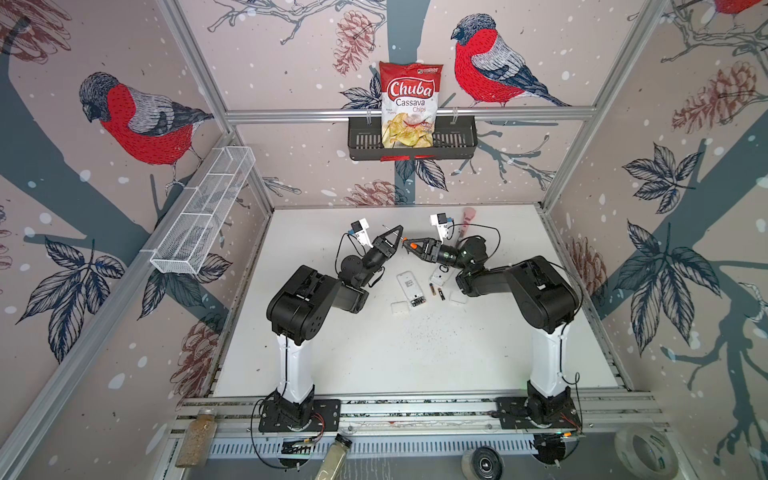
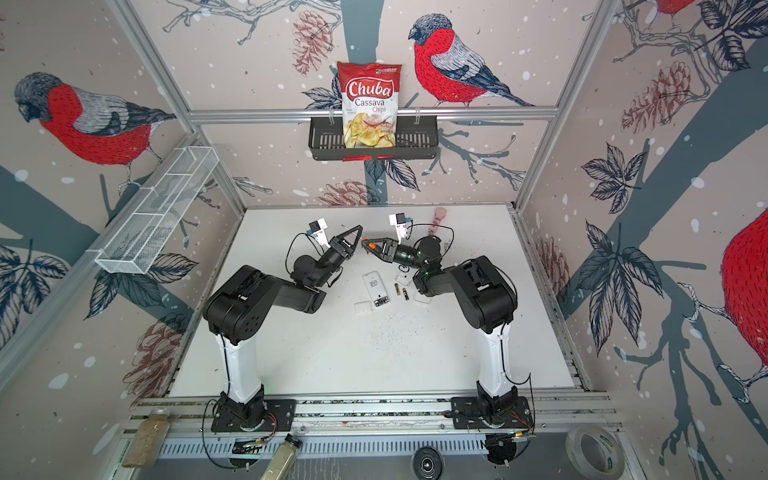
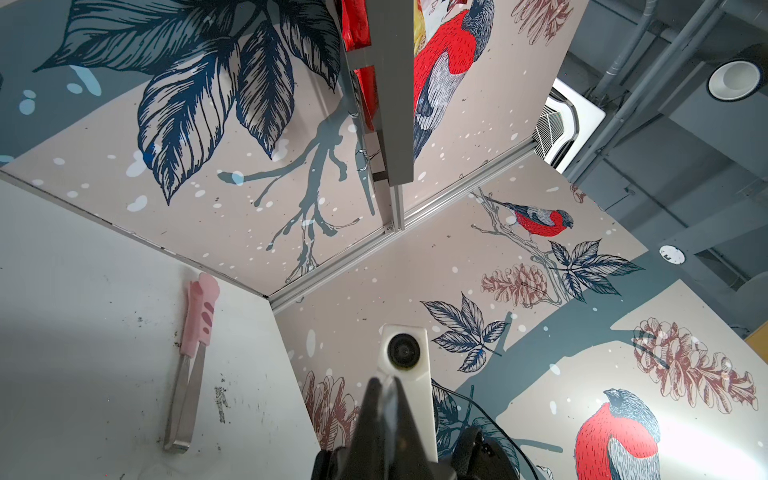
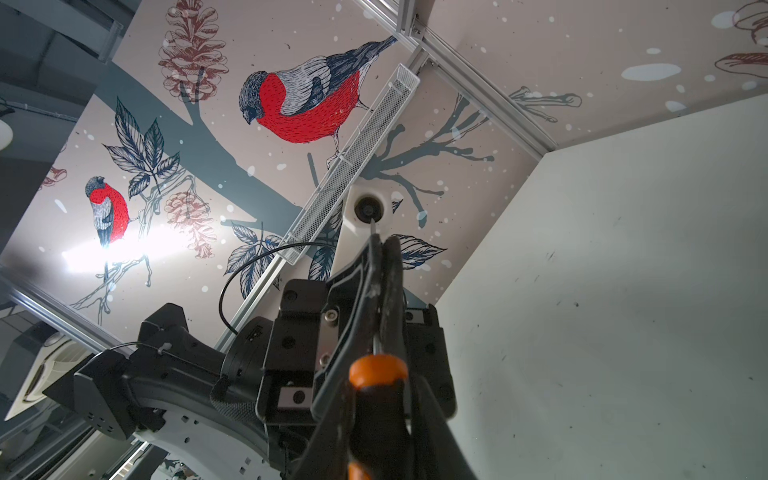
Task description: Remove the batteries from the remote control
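**Screwdriver [image 4: 377,370] clamped by the shaft beyond the remote [image 1: 409,286]**

Nearest the right wrist lens, we see the orange-collared handle between the part-open jaws of the right gripper [image 1: 407,244]. The thin shaft runs on into the left gripper [image 1: 397,235], whose jaws are pressed together on the metal, with the tip poking out past them. In both top views the two grippers meet in the air, raised off the table [image 1: 374,353], just beyond the remote's far end. We find the remote lying flat with its near-end compartment uncovered; whether anything sits inside, we cannot tell. Two batteries [image 1: 432,289] lie loose on the table just beside the remote, on the right arm's side, not touching it. A small white cover [image 1: 399,308] lies by the remote's near end, on the left arm's side. Pink-handled tongs [image 3: 195,353] rest well beyond the remote, near the back wall.
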Tool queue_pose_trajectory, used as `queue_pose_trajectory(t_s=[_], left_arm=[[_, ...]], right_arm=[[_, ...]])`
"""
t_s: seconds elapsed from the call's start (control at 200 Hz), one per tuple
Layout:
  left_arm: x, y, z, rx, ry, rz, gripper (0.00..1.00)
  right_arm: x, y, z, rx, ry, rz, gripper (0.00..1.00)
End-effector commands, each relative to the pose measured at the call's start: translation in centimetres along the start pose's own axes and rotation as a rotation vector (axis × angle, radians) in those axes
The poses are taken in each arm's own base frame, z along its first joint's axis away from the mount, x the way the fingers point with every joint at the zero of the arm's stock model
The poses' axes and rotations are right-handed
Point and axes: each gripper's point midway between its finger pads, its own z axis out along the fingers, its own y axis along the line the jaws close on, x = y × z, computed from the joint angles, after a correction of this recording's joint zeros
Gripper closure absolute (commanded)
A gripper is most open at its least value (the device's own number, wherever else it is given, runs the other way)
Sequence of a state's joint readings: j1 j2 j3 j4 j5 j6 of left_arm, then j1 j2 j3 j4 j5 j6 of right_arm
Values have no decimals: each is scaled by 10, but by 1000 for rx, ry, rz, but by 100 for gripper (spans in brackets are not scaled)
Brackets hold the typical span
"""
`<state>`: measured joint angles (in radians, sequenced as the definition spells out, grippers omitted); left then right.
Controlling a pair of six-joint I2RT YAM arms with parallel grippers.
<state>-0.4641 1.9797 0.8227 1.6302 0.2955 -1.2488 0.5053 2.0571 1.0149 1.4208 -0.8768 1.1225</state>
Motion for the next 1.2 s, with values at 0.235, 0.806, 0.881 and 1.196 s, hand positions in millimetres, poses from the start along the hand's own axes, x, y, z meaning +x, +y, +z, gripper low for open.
queue_pose_trajectory(t_s=[0.235,0.806,0.881,1.196], left_arm=[[-6,-42,-7,162,-18,87,100],[5,-47,-15,162,16,145,19],[5,-49,-20,155,12,170,2],[9,-24,-46,-27,78,298,2]], right_arm=[[-13,6,-6,17,-49,-57,72],[-14,0,-17,113,-52,-50,90],[-17,-3,-27,152,-56,-39,91],[1,-20,-99,511,25,-23,93]])
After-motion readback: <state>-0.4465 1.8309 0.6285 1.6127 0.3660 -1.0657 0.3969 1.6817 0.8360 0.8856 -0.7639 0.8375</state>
